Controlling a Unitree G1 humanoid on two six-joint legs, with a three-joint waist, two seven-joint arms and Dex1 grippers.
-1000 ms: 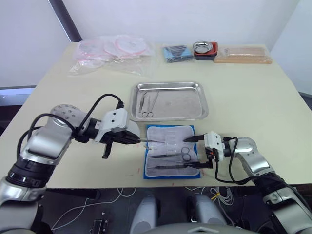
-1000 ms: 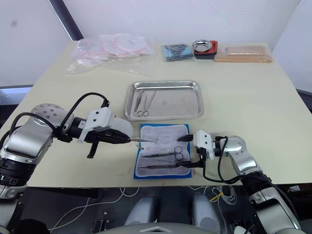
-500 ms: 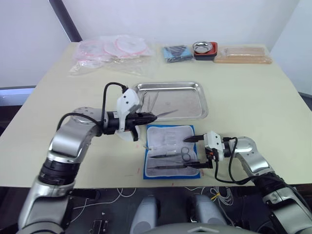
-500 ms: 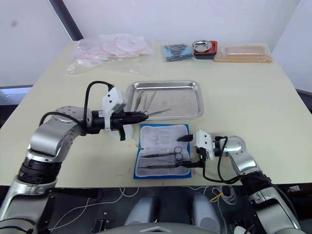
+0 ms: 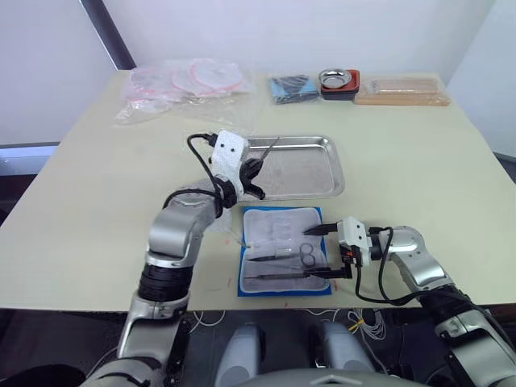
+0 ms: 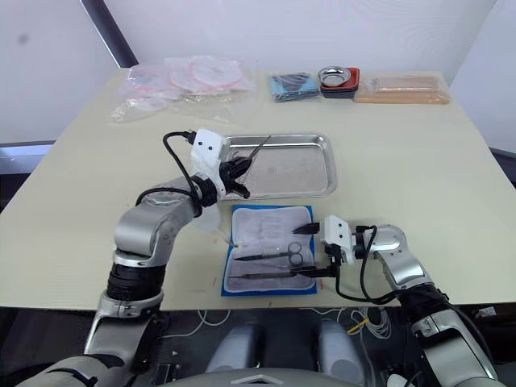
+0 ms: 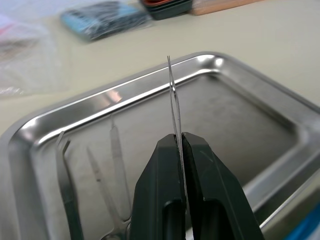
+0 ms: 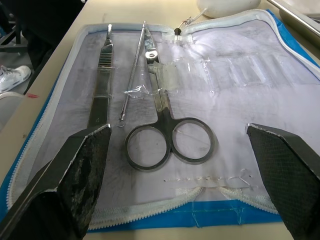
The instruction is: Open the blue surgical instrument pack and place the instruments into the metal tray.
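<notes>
Task about half done: pack (image 5: 282,251) open on the table (image 5: 419,169), some tools already in the tray (image 5: 310,173), left jaws clenched on a thin tool (image 7: 173,95) above it, right jaws released over the scissors (image 8: 167,131) left in the pack.

The shallow stainless steel tray (image 5: 318,165) is bare across its middle and right; two thin silver instruments (image 7: 90,185) occupy its left end, where the left gripper (image 7: 179,145) hangs clamped on a thin silver tool (image 7: 173,95). The right gripper (image 8: 180,150), fingers wide apart, straddles the open blue fabric pack (image 5: 314,216).
</notes>
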